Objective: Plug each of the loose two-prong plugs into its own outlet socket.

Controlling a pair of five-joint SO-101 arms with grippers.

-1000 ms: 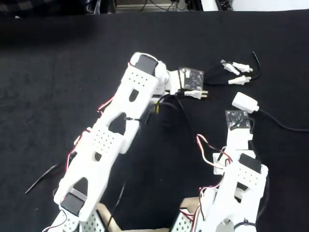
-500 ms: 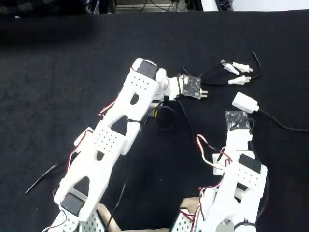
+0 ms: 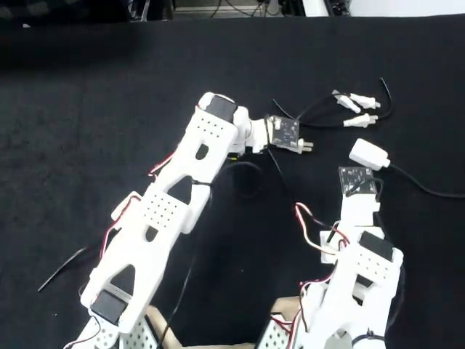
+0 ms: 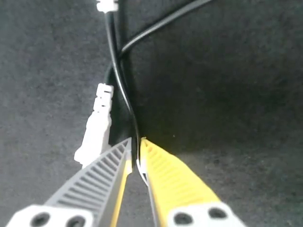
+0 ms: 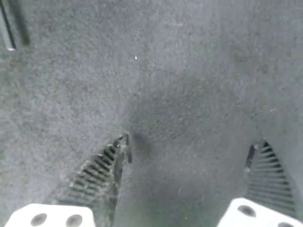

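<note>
Over cable (image 4: 124, 90), left arm (image 3: 182, 196) outstretched, clamped

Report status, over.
Left gripper shut on cable, plug beside it. Right gripper open above cloth. Socket unplugged, path clear; other plugs loose.

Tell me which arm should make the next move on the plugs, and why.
Left. Its jaws are shut on a black cable with a white plug beside them, and in the high view the prongs of the held cable's own plug face the white socket block. The right arm's jaws stand open over bare cloth.
</note>
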